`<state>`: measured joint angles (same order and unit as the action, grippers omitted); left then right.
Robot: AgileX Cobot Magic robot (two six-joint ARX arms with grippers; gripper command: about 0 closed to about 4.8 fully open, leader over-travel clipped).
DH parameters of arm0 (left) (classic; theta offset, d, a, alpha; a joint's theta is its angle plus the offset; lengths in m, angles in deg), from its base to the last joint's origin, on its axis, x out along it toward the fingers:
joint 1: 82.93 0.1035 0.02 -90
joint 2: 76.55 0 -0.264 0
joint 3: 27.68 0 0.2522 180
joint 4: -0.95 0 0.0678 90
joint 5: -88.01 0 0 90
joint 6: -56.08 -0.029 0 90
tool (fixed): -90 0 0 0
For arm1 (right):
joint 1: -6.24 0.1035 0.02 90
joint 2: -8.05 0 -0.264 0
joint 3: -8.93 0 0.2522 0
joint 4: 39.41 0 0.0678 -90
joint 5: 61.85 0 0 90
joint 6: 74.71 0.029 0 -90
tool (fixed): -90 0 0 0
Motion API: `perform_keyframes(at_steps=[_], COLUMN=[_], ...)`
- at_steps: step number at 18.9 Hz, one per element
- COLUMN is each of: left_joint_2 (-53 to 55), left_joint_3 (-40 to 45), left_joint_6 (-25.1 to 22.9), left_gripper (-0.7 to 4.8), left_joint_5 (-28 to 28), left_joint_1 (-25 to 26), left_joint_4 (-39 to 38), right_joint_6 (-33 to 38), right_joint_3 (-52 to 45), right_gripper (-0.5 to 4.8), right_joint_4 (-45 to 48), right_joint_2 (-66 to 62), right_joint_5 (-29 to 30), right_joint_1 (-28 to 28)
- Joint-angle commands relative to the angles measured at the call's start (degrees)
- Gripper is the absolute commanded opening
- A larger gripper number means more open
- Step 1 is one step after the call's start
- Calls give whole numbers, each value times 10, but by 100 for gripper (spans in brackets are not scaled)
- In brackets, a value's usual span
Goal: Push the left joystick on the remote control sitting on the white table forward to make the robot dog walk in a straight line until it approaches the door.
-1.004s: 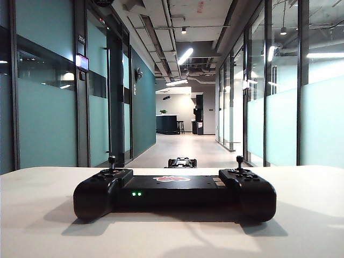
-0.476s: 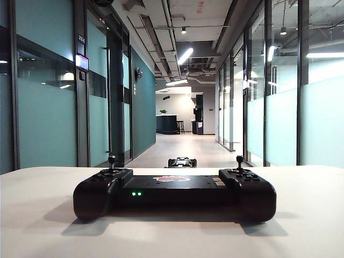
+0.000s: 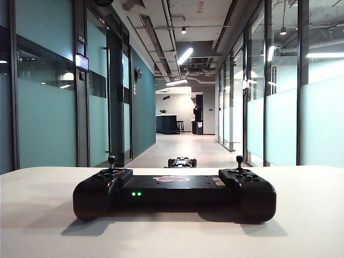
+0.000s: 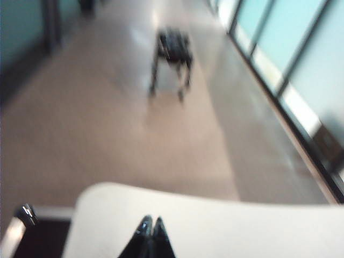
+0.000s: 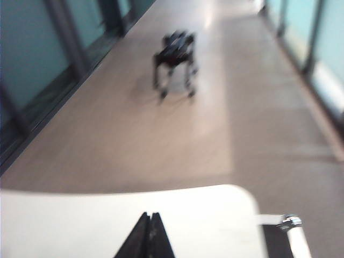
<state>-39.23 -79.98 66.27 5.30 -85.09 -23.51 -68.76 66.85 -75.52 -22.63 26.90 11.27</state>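
The left claw (image 4: 152,230) is seen only in the left wrist view, where its two dark fingertips are pressed together to a single point; nothing is held between them and nothing is touched. It hangs above the tabletop (image 4: 215,226), well short of the far edge. The right claw (image 5: 149,228) is likewise shown only by its own wrist view, fully closed, empty, and poised over the tabletop well short of that same edge.

In the exterior view neither claw is visible. The remote (image 3: 174,193) is shown there lying flat on the tabletop, its two green lights lit on the near face and a red-white sticker on top. The left joystick (image 3: 112,160) stands upright on the remote's left end, and a matching stick (image 3: 239,160) stands on its right end; nothing touches either one.

The dog (image 3: 182,162) appears in the exterior view only as a low dark shape beyond the remote, just past the tabletop's far edge, in the corridor. Both wrist views, though blurred, show more of it: the dog (image 4: 172,59) is seen standing on its four thin legs on the floor (image 5: 177,140), well beyond the tabletop. The remote is not shown in either wrist view.
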Motion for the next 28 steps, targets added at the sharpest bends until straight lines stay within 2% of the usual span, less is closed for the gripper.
perform_keyframes(at_steps=[1, 6, 7, 9, 14, 15, 16, 17, 18, 25, 27, 28], left_joint_2=[58, 122, 131, 147, 160, 160, 160, 160, 160, 162, 162, 162], left_joint_3=[-64, -129, -138, -144, -145, -145, -145, -145, -145, -145, -145, -145], left_joint_6=[4, 1, 1, 1, -4, -4, -6, -8, -7, -7, -7, -7], left_gripper=[-5, -5, -5, -5, -5, -5, -5, -5, -5, -5, -5, -5], left_joint_5=[5, 10, 26, 72, 86, 86, 85, 84, 85, 96, 103, 108], left_joint_1=[-41, -144, -157, -176, -185, -185, -185, -185, -185, -186, -186, -187], left_joint_4=[-59, -120, -126, -130, -182, -182, -181, -177, -175, -168, -169, -168], right_joint_6=[8, 42, 61, 96, 182, 196, 205, 210, 210, 218, 222, 222], right_joint_3=[65, 156, 168, 177, 178, 178, 178, 178, 178, 178, 178, 178], right_gripper=[-6, -6, -6, -6, 0, 46, 138, 301, 337, 340, 384, 384], right_joint_4=[-42, -176, -202, -236, -307, -316, -319, -320, -320, -312, -307, -298], right_joint_2=[-59, -182, -208, -248, -336, -349, -364, -387, -407, -512, -536, -549], right_joint_5=[1, -8, -14, -17, 0, 0, 0, 2, 2, -1, -3, -3], right_joint_1=[54, 170, 196, 231, 292, 299, 309, 325, 334, 351, 344, 342])
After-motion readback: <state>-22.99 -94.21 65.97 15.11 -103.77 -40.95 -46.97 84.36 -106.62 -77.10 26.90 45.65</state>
